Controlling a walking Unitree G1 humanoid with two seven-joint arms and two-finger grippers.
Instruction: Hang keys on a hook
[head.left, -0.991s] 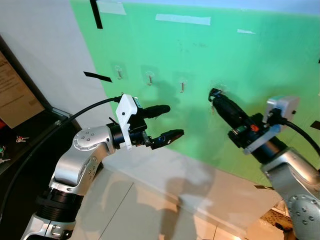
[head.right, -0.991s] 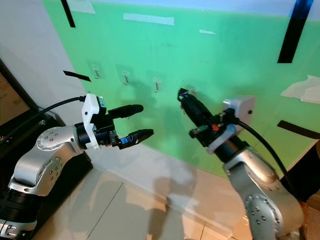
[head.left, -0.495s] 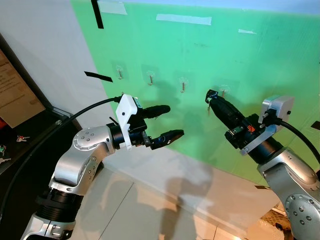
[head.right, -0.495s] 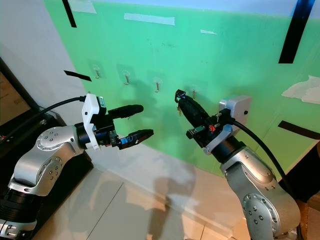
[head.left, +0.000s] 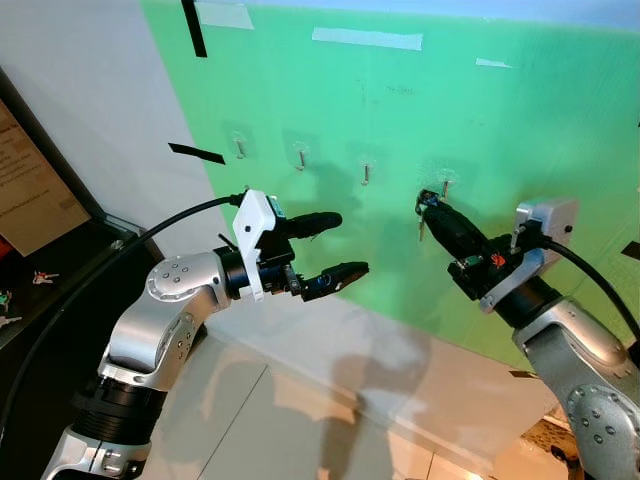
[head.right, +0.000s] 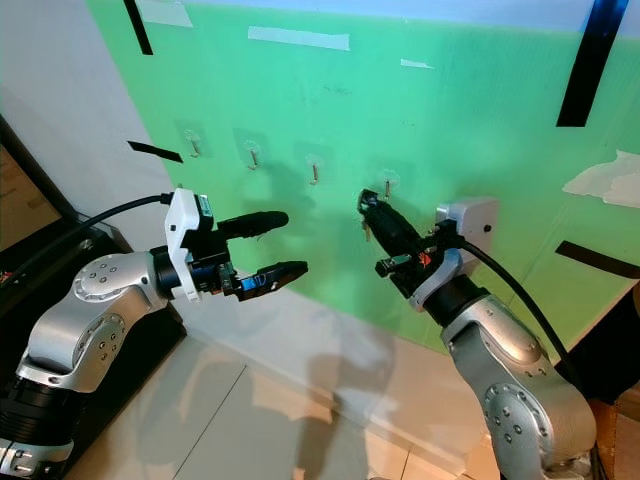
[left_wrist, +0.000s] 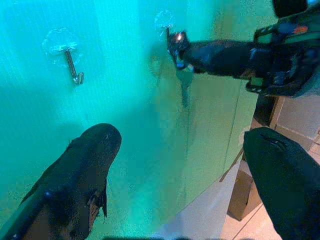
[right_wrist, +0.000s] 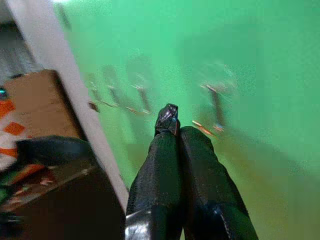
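Several small clear-based metal hooks sit in a row on the green board: (head.left: 240, 148), (head.left: 300, 155), (head.left: 366, 172) and the rightmost hook (head.left: 445, 183). My right gripper (head.left: 427, 200) is shut on the keys (head.left: 422, 212). The dark key head is pinched at its tip and one key dangles below. Its tip is just left of and slightly below the rightmost hook, close to the board. The right wrist view shows the shut fingers (right_wrist: 170, 165) with the key head (right_wrist: 167, 117) near a blurred hook (right_wrist: 216, 102). My left gripper (head.left: 348, 243) is open and holds nothing, out from the board below the third hook.
Black tape strips (head.left: 195, 153) and white tape (head.left: 365, 38) mark the green board (head.left: 540, 120). A dark cabinet (head.left: 60, 290) stands at the left with small items (head.left: 40, 277) on it. Pale tiled floor (head.left: 300, 420) lies below.
My right gripper with the keys drew back from the rightmost hook, uncovering it, and now sits a little lower beside it. The left arm has stayed still.
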